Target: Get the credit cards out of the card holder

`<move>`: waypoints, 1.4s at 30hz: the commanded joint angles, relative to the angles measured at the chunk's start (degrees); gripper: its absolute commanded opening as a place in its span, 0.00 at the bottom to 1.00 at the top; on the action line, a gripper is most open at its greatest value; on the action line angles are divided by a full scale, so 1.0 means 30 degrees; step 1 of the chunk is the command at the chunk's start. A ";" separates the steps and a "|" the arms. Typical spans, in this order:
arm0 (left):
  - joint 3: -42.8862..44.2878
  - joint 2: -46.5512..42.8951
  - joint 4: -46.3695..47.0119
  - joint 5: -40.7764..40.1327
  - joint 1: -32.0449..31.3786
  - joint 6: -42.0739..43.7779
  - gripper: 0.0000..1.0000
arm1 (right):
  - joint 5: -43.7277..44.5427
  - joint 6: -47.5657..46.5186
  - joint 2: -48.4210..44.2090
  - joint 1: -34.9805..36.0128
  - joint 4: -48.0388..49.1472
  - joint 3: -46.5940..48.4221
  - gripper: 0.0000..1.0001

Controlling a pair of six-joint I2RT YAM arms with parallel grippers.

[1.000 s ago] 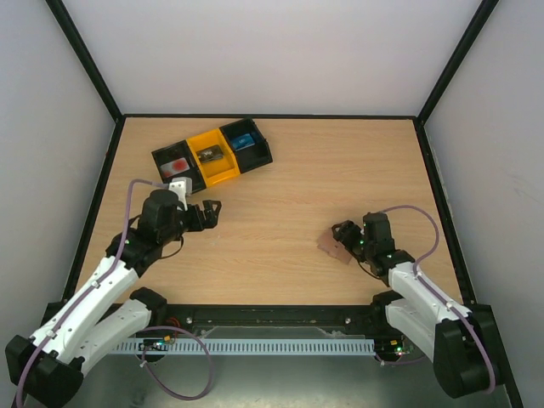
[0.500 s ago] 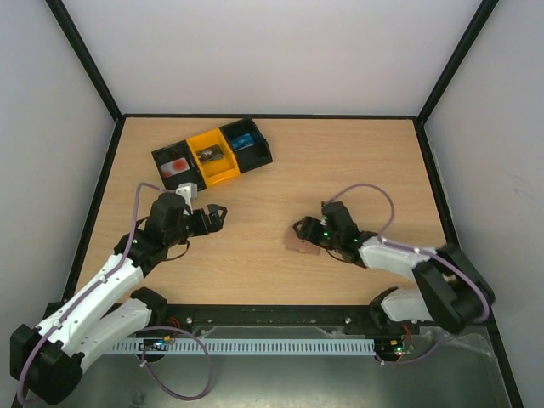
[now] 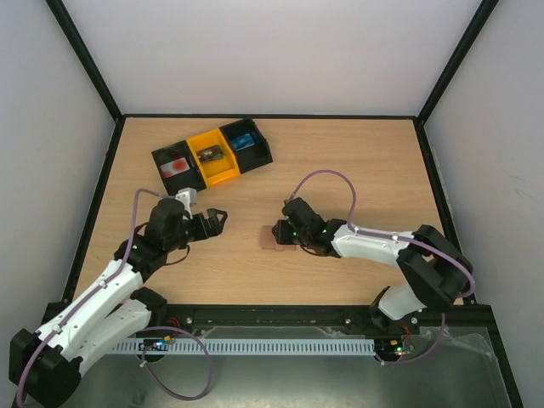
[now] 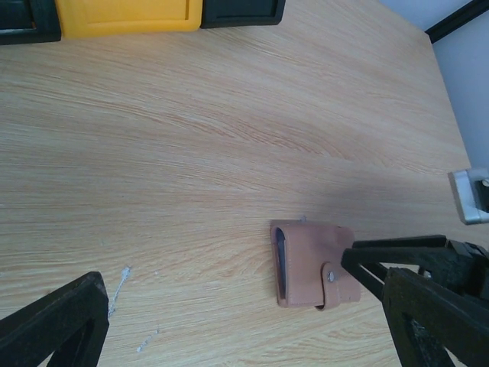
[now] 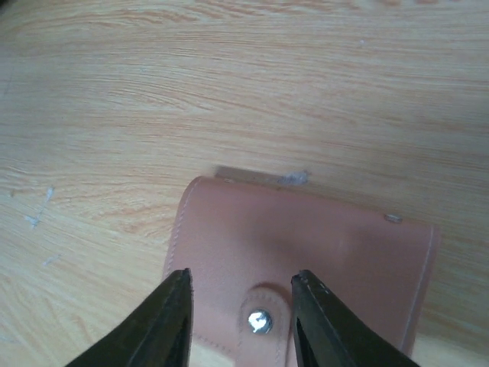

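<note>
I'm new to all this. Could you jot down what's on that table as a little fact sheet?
Card holder: brown, folded, snap tab across it, lying flat on the table
Right claw: jaws apart, astride the snap tab
Left claw: open, empty, apart from the holder
Cards: none seen outside the holder
Bins: black and yellow row, far left of the table

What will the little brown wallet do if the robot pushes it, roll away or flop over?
Probably neither. The wallet lies flat on the table, so it should slide, not roll. It looks like soft leather, closed by a snap strap, so it may bend a bit when lifted but likely stays shut.
</note>
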 commanded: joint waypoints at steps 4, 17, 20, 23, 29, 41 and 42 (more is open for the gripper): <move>-0.0313 -0.0854 0.0043 -0.0577 -0.0082 -0.0283 0.98 | 0.3987 0.0797 -0.1392 0.1678 -0.3041 0.0738 0.34; -0.0349 -0.1339 -0.0258 -0.0183 -0.0119 -0.0242 0.99 | 0.3576 0.1888 0.1359 0.2007 -0.1588 0.1006 0.33; -0.0446 -0.1325 -0.0131 -0.0026 -0.0119 -0.0047 0.99 | 0.3572 0.1866 0.1879 0.2364 -0.1604 0.1138 0.33; -0.0428 -0.1160 -0.0104 0.0130 -0.0119 -0.0093 0.99 | 0.3687 0.1652 0.2348 0.2597 -0.1823 0.1311 0.32; -0.0961 -0.1024 0.0419 0.0506 -0.0146 -0.0487 0.99 | 0.3244 0.0048 0.2342 0.2888 -0.1522 0.1552 0.26; -0.0953 -0.1022 0.0269 0.0470 -0.0251 -0.0596 0.98 | 0.2866 -0.0005 0.2360 0.2916 -0.1564 0.1570 0.30; -0.0944 -0.1032 0.0282 0.0448 -0.0263 -0.0584 0.98 | 0.3050 -0.0071 0.2388 0.2916 -0.1692 0.1542 0.30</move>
